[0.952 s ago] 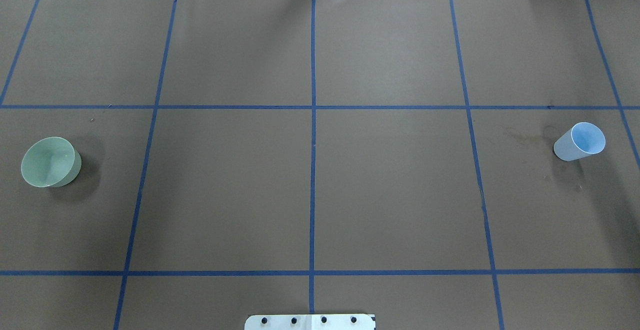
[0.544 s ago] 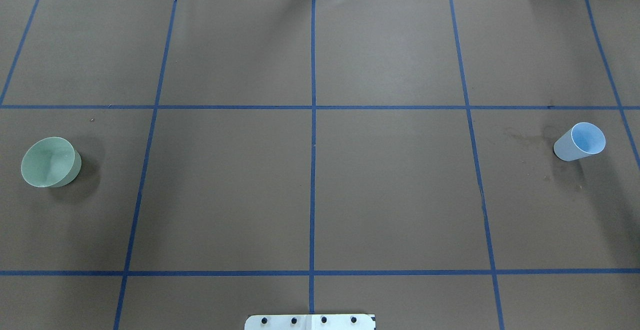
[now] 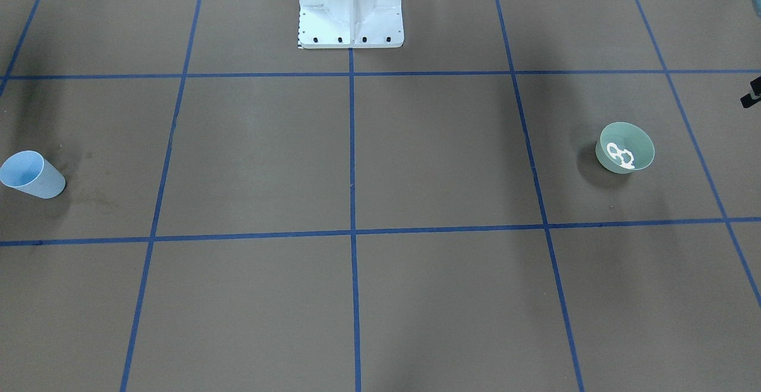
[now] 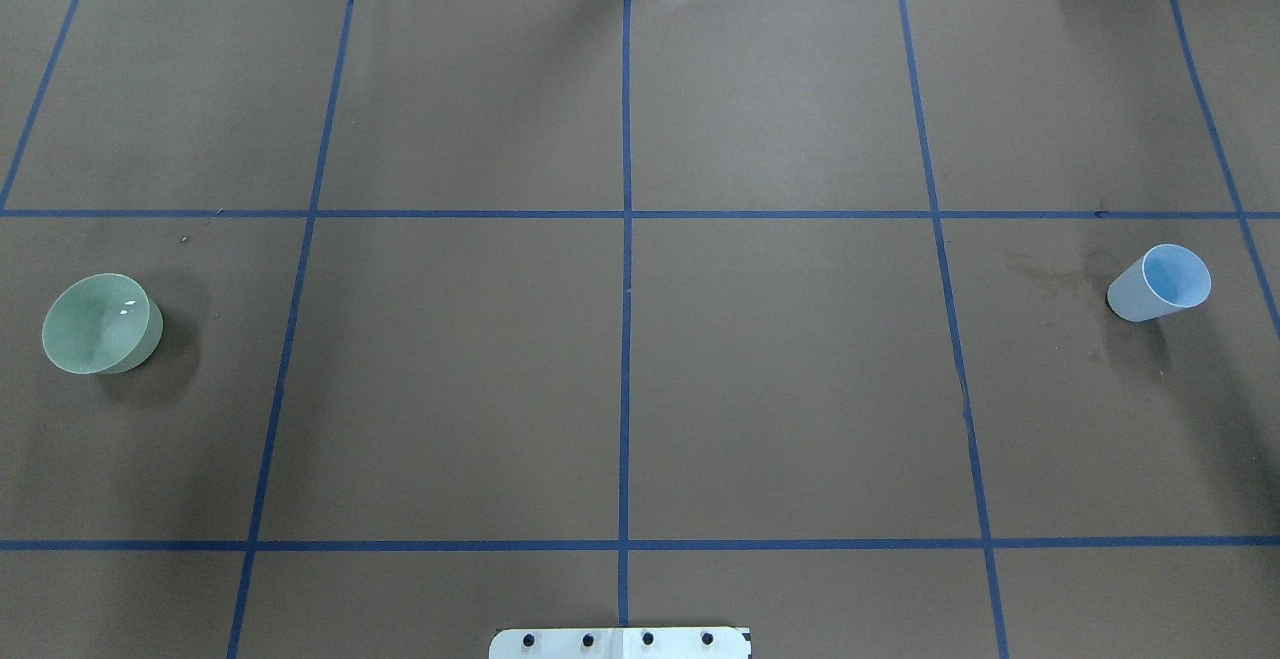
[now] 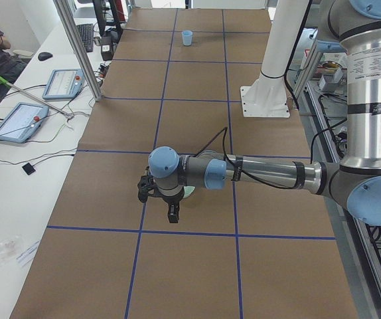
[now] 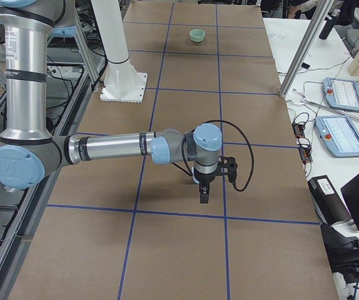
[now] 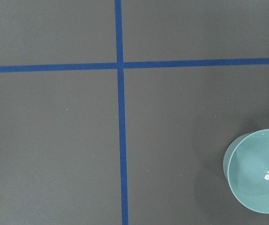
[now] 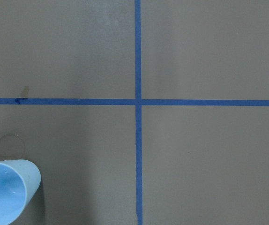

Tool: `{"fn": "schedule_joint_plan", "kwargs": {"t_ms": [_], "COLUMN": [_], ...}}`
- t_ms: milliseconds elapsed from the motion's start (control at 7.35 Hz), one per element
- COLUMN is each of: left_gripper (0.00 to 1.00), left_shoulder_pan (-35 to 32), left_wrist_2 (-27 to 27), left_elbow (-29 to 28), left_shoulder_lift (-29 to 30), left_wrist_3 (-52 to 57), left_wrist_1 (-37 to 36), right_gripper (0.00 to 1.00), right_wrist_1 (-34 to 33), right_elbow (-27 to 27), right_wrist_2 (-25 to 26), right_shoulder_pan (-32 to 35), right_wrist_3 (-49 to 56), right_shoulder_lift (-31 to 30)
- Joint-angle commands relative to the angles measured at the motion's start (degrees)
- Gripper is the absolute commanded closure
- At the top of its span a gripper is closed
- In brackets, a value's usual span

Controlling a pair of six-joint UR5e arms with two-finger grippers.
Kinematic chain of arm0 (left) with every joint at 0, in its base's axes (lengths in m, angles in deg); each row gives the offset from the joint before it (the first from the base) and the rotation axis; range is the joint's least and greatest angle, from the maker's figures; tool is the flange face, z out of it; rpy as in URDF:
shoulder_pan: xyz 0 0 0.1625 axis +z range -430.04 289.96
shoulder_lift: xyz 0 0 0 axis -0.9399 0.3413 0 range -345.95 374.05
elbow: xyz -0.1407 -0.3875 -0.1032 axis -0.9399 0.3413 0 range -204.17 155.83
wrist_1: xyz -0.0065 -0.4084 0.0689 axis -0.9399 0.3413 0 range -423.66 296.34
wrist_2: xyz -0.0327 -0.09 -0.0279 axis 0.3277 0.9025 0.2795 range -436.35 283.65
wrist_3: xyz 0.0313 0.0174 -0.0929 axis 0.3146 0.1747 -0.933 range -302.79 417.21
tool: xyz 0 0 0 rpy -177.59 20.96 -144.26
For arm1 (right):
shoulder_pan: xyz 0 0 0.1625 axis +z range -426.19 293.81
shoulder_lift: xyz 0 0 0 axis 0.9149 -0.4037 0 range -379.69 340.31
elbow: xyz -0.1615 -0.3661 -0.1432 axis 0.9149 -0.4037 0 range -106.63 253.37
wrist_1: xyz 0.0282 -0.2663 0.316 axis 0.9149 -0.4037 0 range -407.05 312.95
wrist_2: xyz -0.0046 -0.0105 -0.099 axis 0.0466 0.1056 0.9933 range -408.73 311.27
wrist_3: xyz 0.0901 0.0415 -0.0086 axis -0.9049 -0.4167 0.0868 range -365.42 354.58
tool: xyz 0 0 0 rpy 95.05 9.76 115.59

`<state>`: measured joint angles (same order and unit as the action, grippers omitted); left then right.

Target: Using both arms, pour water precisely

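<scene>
Brown paper (image 4: 780, 369) gridded with blue tape (image 4: 625, 389) covers the table. Water (image 3: 621, 155) glints inside the green bowl (image 4: 100, 324) at the robot's left; the blue cup (image 4: 1160, 282) stands far right. The left gripper (image 5: 172, 216) and the right gripper (image 6: 203, 197) hang pointing down above the paper; their fingers are wide apart.

My front view is bright and sharp: white glare on the water (image 3: 622, 156) in the green bowl (image 3: 641, 142), soft shadow at its 9 o'clock.
</scene>
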<state>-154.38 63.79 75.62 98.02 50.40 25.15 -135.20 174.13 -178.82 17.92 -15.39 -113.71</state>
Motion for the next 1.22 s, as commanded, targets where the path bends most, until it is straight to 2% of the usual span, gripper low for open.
{"fn": "schedule_joint_plan", "kwargs": {"t_ms": [0,136,272,408,544,1088], "left_gripper": [0.0,0.0,0.0,0.0,0.0,0.0], "left_shoulder_pan": [-0.6,-0.8,-5.0,-6.0,-6.0,-5.6], "left_wrist_2": [2.3,2.0,0.6,0.0,-4.0,-5.2], "left_elbow": [-0.1,0.0,0.8,2.2,2.9,3.8], "left_shoulder_lift": [-0.2,0.1,0.7,0.2,-0.8,-1.4], "left_wrist_3": [-1.0,-1.0,-0.8,-0.7,-0.3,-0.2], "left_wrist_1": [0.2,0.3,0.3,0.2,0.7,0.9], "right_gripper": [0.01,0.01,0.01,0.01,0.01,0.01], "right_wrist_1": [0.0,0.0,-0.2,-4.6,-9.5,-9.4], "right_elbow": [0.0,0.1,-0.3,-0.2,0.0,0.8], "right_wrist_2": [-0.6,-0.6,-0.6,-0.7,-0.6,-0.5], "right_shoulder_pan": [-0.5,-0.6,-1.6,-1.7,-1.5,-0.8], "right_wrist_3": [-0.1,-0.1,-0.1,0.0,0.6,0.6], "right_shoulder_lift": [0.1,0.5,0.9,3.5,5.8,5.6]}}
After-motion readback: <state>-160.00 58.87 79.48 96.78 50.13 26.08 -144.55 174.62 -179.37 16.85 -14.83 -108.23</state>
